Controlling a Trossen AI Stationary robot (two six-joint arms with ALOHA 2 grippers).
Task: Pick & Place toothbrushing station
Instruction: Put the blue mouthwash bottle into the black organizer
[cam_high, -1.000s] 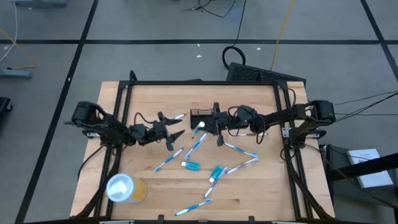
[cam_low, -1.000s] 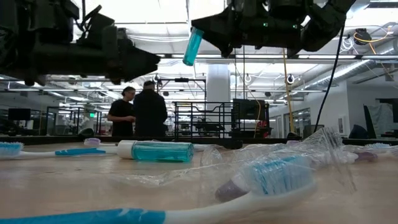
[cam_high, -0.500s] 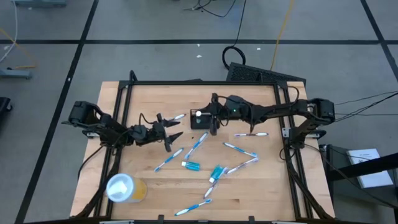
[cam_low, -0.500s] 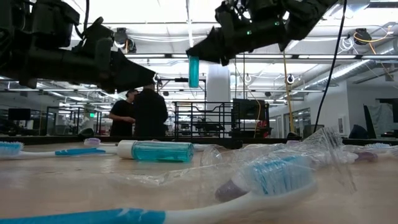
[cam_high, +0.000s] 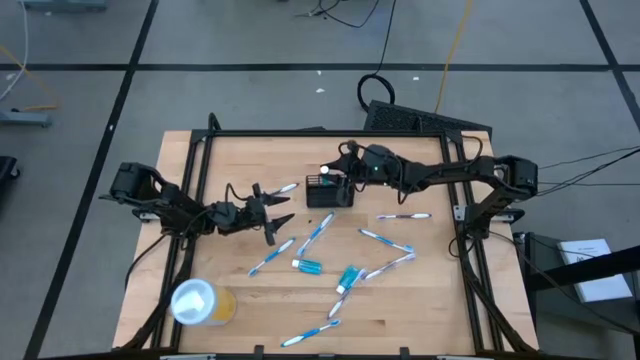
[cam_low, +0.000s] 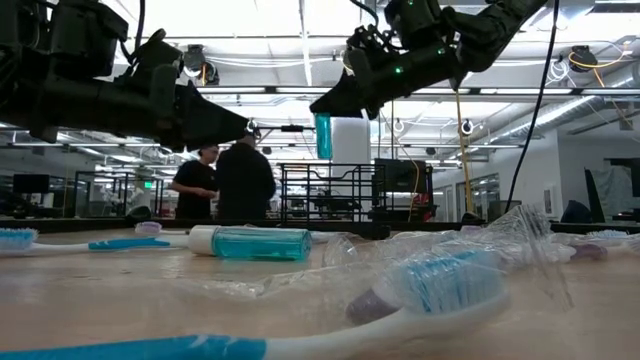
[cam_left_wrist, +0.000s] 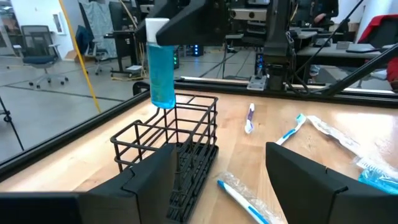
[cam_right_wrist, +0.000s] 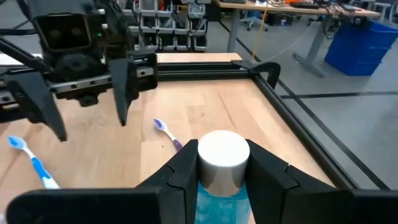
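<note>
Black wire-mesh toothbrushing station (cam_high: 330, 193) at table centre-far | right gripper (cam_high: 326, 172) clamps blue white-capped tube (cam_left_wrist: 162, 65) upright above its far compartment | step: insertion; next: lower straight between wires | left gripper (cam_high: 277, 214) spread, empty, left of station

My right gripper (cam_high: 327, 172): raised, reaching toward table centre, fingers clamped on something. My left gripper (cam_high: 278, 212): hovering, jaws spread apart.

The toothbrushing station (cam_high: 330, 193), a small black wire-mesh rectangular holder with open compartments, stands upright on the counter (cam_high: 240, 150), toward the far side, about midway between left and right.
</note>
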